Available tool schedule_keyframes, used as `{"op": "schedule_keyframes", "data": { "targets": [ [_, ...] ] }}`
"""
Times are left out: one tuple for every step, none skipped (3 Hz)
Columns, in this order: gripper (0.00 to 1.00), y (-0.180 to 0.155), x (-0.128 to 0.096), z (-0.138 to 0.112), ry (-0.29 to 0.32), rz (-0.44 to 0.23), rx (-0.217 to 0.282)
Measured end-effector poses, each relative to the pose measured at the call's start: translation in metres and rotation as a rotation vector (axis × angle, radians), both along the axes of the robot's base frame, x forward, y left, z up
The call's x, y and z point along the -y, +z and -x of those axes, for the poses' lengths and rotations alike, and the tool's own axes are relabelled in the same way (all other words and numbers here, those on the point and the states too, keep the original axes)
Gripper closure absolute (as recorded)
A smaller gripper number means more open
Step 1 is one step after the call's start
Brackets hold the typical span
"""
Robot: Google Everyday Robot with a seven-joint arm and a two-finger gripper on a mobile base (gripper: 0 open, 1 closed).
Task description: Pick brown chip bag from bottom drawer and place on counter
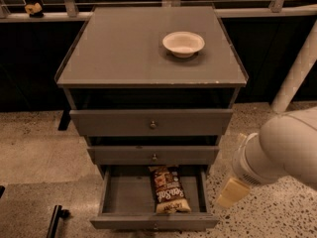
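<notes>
One brown chip bag (169, 190) lies in the open bottom drawer (153, 221); my end effector (232, 192) hangs off to the right.

The single bag lies flat just right of the middle of the drawer's tray, dark end toward the back and tan end near the front panel. It carries white script lettering that I cannot read. Above the tray are two upper drawers (151, 122), each with one small round knob (152, 125). Over them the table (124, 48) carries one white bowl (183, 43) toward its back right. My one end effector is outside the drawer's right wall, above the speckled floor (34, 152) and apart from the bag. It is released.
</notes>
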State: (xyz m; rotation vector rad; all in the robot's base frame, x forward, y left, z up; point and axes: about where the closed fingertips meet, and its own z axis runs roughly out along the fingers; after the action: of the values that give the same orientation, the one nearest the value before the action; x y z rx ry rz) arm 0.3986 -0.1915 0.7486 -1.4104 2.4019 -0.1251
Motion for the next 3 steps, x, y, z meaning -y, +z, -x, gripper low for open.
{"op": "schedule_keyframes", "data": {
  "targets": [
    [0.0,-0.042,-0.016,0.014,-0.001,-0.049,-0.005],
    [0.0,-0.082,-0.037,0.024,-0.01,-0.105,-0.043],
    [0.0,-0.082,-0.037,0.024,-0.01,-0.105,-0.043]
  ]
}}
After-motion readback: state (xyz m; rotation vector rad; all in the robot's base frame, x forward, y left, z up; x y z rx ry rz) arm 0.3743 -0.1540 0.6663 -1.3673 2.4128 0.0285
